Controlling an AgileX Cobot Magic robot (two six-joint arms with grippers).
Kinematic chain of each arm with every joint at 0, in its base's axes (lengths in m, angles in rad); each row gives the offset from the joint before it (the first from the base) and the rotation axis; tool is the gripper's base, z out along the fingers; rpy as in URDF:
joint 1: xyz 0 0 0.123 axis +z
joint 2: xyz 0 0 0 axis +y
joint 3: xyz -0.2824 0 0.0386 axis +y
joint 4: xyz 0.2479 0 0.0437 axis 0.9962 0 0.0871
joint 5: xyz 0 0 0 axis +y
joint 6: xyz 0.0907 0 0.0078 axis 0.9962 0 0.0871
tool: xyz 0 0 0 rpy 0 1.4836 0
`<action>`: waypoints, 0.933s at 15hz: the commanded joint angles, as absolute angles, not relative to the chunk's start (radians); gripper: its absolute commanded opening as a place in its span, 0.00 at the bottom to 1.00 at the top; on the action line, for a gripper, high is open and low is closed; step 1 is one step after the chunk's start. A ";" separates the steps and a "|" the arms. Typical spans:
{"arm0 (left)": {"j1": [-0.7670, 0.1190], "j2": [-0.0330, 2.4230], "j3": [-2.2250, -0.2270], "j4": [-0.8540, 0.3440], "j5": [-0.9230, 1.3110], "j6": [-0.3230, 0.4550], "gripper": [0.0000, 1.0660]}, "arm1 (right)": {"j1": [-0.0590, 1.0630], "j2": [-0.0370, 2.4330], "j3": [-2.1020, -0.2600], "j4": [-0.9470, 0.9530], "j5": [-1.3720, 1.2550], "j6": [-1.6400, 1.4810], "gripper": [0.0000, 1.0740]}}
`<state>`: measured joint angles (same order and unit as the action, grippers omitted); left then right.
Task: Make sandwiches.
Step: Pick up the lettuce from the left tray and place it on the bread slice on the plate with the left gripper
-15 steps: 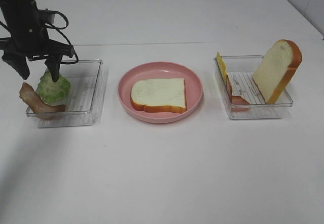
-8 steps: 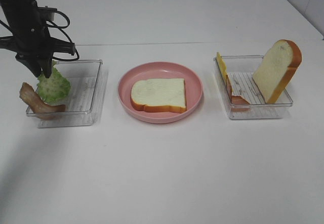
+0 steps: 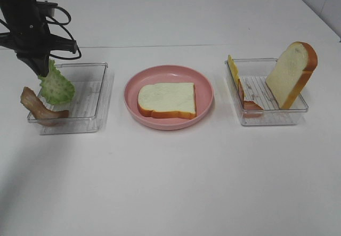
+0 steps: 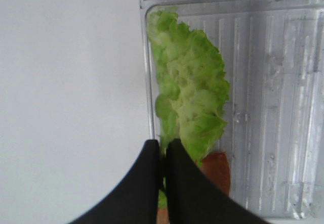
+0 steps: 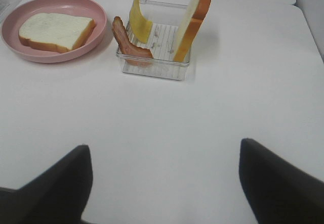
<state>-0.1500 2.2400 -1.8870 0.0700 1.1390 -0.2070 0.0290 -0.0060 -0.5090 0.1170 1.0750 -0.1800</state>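
Left wrist: lettuce (image 4: 190, 102) edge pinched in left tool (image 4: 163, 155), over tray (image 4: 283, 82).

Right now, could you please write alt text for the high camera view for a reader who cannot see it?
The left gripper pinches a lettuce leaf at the left tray, beside a bacon strip. A pink plate in the middle holds one bread slice; the right tray holds leaning bread, cheese and bacon.

L gripper (image 3: 42, 72) from wide to tight on lettuce (image 3: 57, 87), both now higher.
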 commanded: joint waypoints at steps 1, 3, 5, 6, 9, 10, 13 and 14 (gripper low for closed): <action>-0.149 2.182 -1.906 0.038 1.125 -0.196 0.00 | 0.023 -0.018 -0.508 0.116 1.067 -0.179 0.70; -0.149 2.137 -1.933 -0.034 1.100 -0.179 0.00 | 0.023 -0.018 -0.508 0.116 1.067 -0.179 0.70; -0.149 2.103 -1.934 -0.177 1.021 -0.134 0.00 | 0.023 -0.018 -0.508 0.116 1.067 -0.179 0.70; -0.149 2.101 -1.934 -0.268 0.998 -0.106 0.00 | 0.023 -0.018 -0.508 0.116 1.067 -0.179 0.70; -0.190 2.129 -1.932 -0.577 0.926 0.015 0.00 | 0.023 -0.018 -0.508 0.116 1.067 -0.179 0.70; -0.216 2.144 -1.932 -0.621 0.910 0.035 0.00 | 0.023 -0.018 -0.508 0.116 1.067 -0.179 0.70; -0.308 2.200 -1.932 -0.717 0.878 0.076 0.00 | 0.023 -0.018 -0.508 0.116 1.067 -0.179 0.70; -0.337 2.227 -1.932 -0.753 0.875 0.097 0.00 | 0.023 -0.018 -0.508 0.116 1.067 -0.179 0.70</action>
